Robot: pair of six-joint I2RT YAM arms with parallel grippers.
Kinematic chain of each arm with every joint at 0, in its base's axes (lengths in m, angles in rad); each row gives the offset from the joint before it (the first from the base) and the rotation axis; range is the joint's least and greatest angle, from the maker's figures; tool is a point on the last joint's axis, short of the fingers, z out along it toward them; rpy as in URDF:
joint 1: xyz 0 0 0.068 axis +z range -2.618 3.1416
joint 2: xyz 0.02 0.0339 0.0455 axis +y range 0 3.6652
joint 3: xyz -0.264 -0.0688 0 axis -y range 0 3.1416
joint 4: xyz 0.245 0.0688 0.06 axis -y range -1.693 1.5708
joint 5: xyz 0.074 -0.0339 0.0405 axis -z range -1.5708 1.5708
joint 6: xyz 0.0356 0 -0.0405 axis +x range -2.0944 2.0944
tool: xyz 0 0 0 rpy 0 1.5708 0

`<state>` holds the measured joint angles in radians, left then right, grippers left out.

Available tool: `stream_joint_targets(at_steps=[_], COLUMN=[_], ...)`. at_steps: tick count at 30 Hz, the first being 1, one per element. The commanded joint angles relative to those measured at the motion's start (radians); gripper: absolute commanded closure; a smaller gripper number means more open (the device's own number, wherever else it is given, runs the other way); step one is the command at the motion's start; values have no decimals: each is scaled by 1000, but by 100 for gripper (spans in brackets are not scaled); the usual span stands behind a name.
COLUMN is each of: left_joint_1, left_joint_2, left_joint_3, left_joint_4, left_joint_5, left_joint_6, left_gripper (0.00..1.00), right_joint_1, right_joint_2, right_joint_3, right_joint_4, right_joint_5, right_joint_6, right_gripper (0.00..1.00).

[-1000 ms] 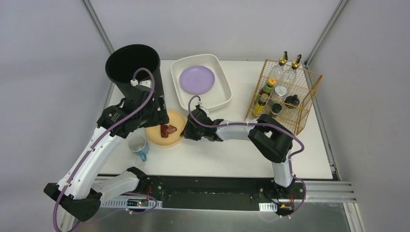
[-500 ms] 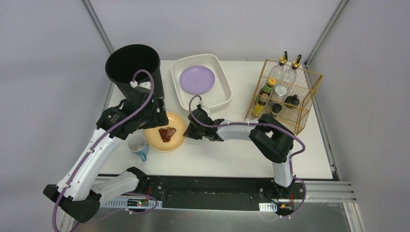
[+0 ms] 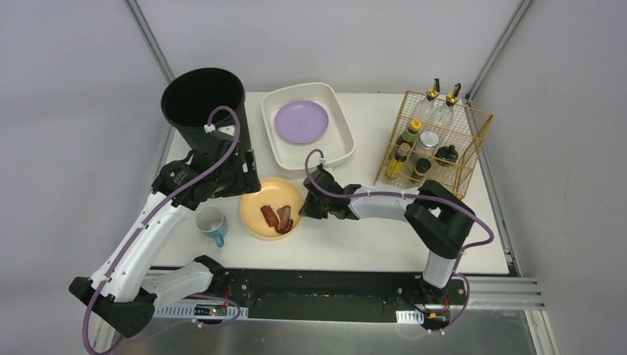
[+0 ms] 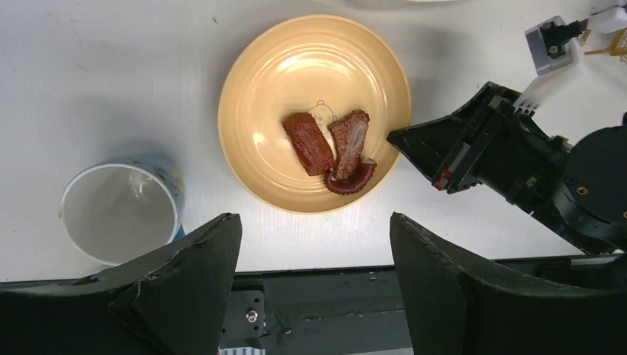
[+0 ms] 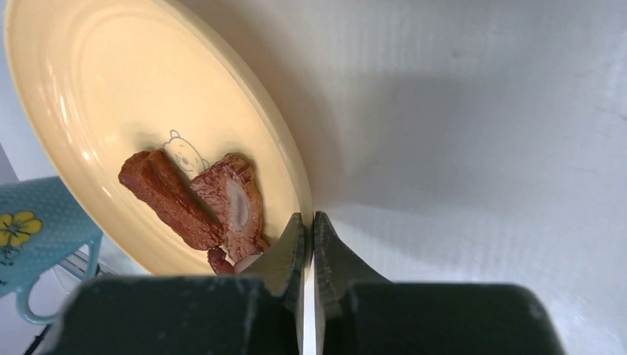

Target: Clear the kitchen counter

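A black rail (image 3: 318,285) runs along the front edge of the kitchen counter (image 3: 355,237), the white tabletop on which everything here stands.

Nearest on the left is a blue mug (image 3: 211,222), upright, white inside, its handle towards the rail. Just beside it on the right, not touching, lies a shallow yellow plate (image 3: 255,214) flat on the counter. It holds a few brownish-red pieces of food (image 4: 325,148), clustered right of its middle and touching one another.

The right gripper (image 5: 309,222) is pinched down narrow on the plate's right rim, one finger on each side of the edge. Its arm stretches low across the counter from the right, filling the space between the plate and the rack.

The left gripper (image 4: 314,222) hangs above the counter with its jaws spread wide and nothing between them. From its wrist camera the mug and the plate both show below. In the top view its wrist crowds the gap between the plate and the bin.

Farther back, a tall black bin (image 3: 203,100) stands at the left corner; its inside is too dark to tell the contents. A white basin (image 3: 331,151) in the middle holds a purple plate (image 3: 302,120). At the far right a gold wire rack (image 3: 473,126) holds several bottles (image 3: 408,140) and jars.
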<state>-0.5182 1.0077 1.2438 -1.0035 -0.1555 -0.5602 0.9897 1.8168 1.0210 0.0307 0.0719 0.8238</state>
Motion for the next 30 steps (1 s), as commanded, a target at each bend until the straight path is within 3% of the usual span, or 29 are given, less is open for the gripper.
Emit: stream_joint_targets(at_steps=[1,15,30], left_joint_1=[-10,-11,-11], left_joint_2=[32,131,112], left_joint_3=[-13,-134,-213], left_joint_4=[-12,83,156], left_joint_5=[48,246,350], left_joint_6=[8,-50,-95], left_gripper=[25,21,25], right_joint_1=[-4,-70,-82], right_joint_2=[-129,-392,-566], right_joint_3=[-18,-167,-43], right_joint_4=[-84,-193,-424], right_joint_5=[17,-62,-129], right_joint_6=[-61,-123,-204], right_gripper=[100,100,100])
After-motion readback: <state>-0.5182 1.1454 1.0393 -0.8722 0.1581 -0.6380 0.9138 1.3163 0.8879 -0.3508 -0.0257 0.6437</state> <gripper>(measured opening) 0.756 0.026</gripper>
